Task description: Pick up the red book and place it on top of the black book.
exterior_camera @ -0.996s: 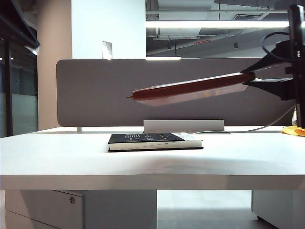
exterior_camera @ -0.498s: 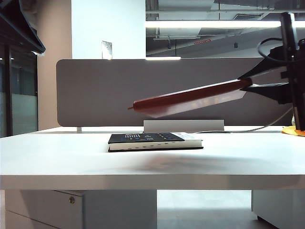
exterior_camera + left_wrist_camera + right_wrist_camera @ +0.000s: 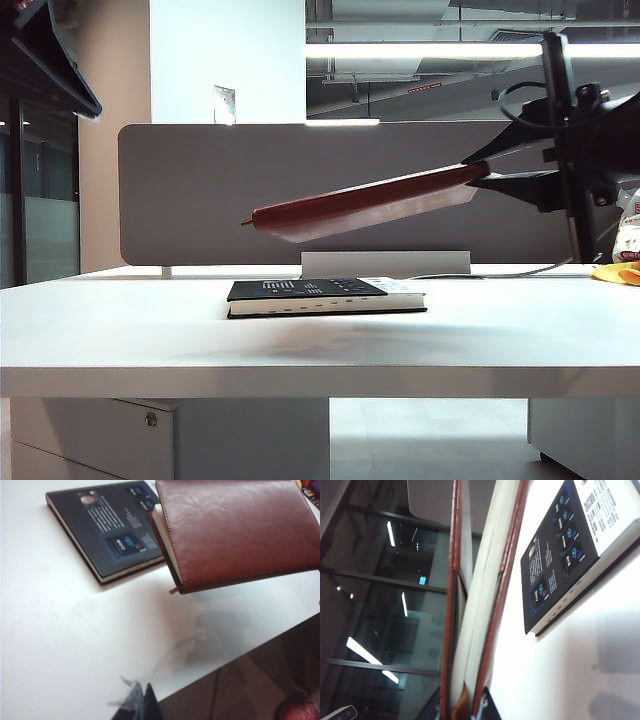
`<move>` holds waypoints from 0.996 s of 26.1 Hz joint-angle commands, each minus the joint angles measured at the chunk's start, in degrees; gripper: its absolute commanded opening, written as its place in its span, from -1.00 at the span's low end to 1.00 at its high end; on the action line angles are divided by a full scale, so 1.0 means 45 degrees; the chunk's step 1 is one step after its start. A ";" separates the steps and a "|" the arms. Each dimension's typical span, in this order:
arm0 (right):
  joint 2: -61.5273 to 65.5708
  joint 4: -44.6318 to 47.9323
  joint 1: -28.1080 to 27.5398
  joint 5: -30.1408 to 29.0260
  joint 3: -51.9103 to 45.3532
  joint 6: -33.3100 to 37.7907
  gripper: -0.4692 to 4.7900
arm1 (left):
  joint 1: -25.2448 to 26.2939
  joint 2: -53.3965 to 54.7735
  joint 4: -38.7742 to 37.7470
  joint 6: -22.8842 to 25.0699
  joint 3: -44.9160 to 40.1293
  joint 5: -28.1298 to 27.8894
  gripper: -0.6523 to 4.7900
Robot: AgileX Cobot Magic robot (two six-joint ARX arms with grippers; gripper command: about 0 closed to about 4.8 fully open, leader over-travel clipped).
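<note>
Maroon leather-look covers mark the red book (image 3: 365,201), which hangs in the air above the white table (image 3: 120,330), well clear of its surface. In the exterior view its long axis runs left to right on a slant: the free end dips toward the left, with a small ribbon tip poking out there, and the raised end sits at the right in the right gripper (image 3: 480,172). That gripper's dark jaws are clamped on the book's right edge, one above and one below. The right wrist view looks along the book edge-on: two thin red covers, cream page block between them, the front cover gaping slightly away from the pages, and the right gripper's fingers (image 3: 487,707) pinching the near end.

Below it, flat on the table, lies the black book (image 3: 325,296), its long axis also left to right in the exterior view, with white print on the cover, a white panel at its right end, and a pale page edge with small dark tabs. The red book's lower end hangs over the black book's left part without touching it.

At far left, the left arm (image 3: 50,55) is raised high; only a dark tip of the left gripper (image 3: 145,705) shows, and whether it is apart or together I cannot tell.
</note>
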 commanded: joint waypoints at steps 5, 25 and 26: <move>0.0597 0.0777 0.0010 -0.0063 0.0947 -0.0097 -0.83 | 0.0005 0.0476 0.0408 0.0010 0.0097 0.0233 -0.78; 0.2788 0.0219 0.0665 -0.0248 0.3293 -0.0151 -0.83 | -0.0170 0.2103 0.1146 -0.0228 0.0821 0.0724 -0.78; 0.2866 0.0112 0.0665 -0.0301 0.3434 -0.0151 -0.83 | -0.0170 0.2108 0.1219 -0.0228 0.0821 0.0719 -0.78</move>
